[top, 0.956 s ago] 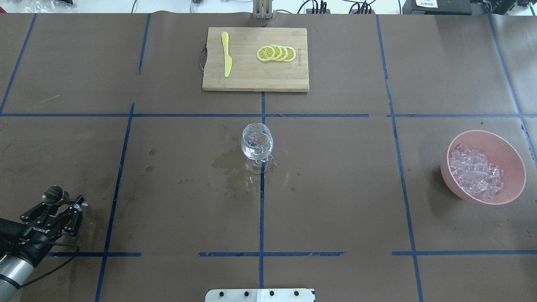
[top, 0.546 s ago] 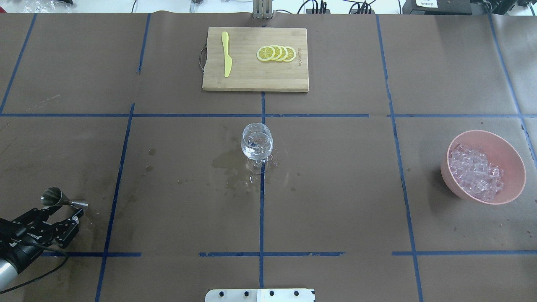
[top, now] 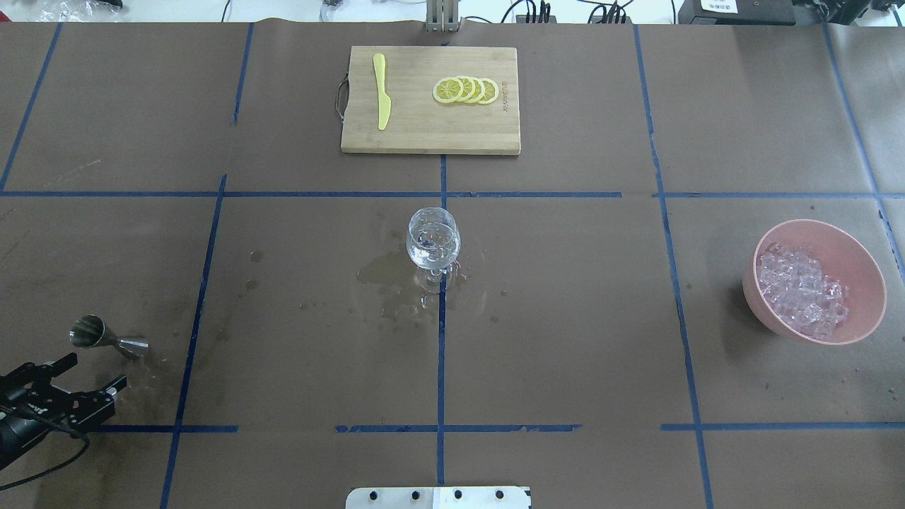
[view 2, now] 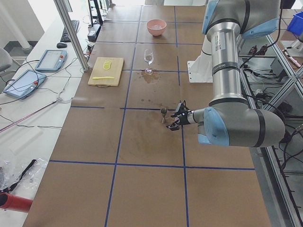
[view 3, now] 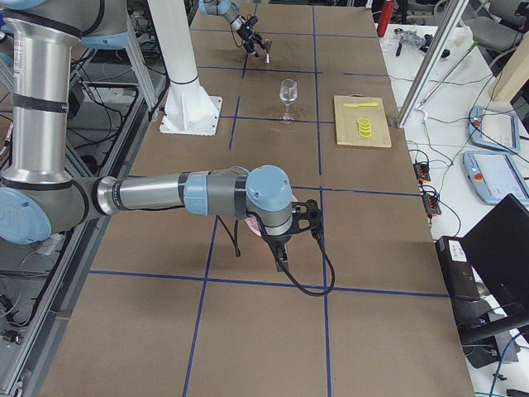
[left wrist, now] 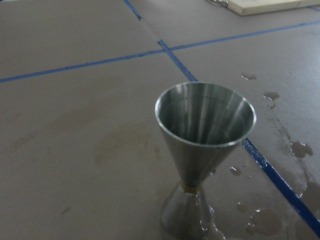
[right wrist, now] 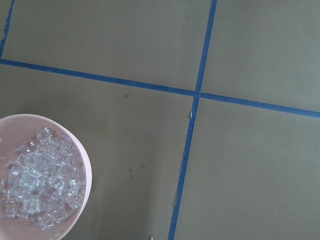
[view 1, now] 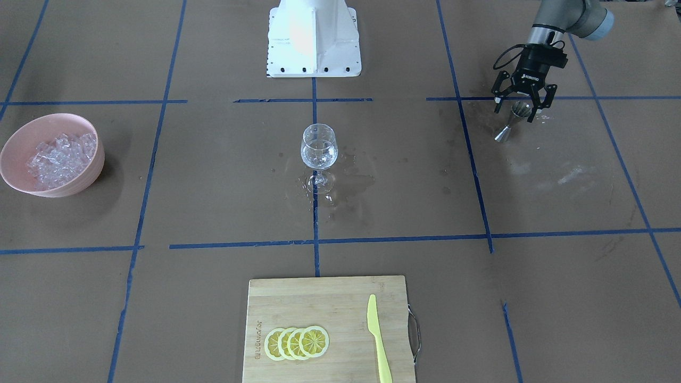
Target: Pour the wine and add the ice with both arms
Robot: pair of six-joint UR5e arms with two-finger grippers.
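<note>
The wine glass [top: 433, 244] stands at the table's middle with a little clear wine in it, and it also shows in the front view [view 1: 319, 149]. A wet spill [top: 385, 276] lies around its foot. The ice [top: 802, 290] fills a pink bowl [top: 862, 261] at the right. It also shows in the right wrist view [right wrist: 37, 180]. A steel jigger [top: 99, 336] stands upright at the left, empty in the left wrist view [left wrist: 202, 130]. My left gripper [top: 99, 370] is open and empty, just short of the jigger. My right gripper [view 3: 279, 246] shows only in the right side view, near the bowl. It is open and empty.
A wooden cutting board [top: 424, 134] at the far middle carries lemon slices [top: 465, 90] and a yellow knife [top: 382, 92]. Small wet drops [top: 152, 364] lie around the jigger. The white pedestal [view 1: 314, 37] stands at the robot's side.
My left gripper has drawn back from around the jigger toward the near left corner. The jigger stays standing where it was. Glass and bowl have not moved.
</note>
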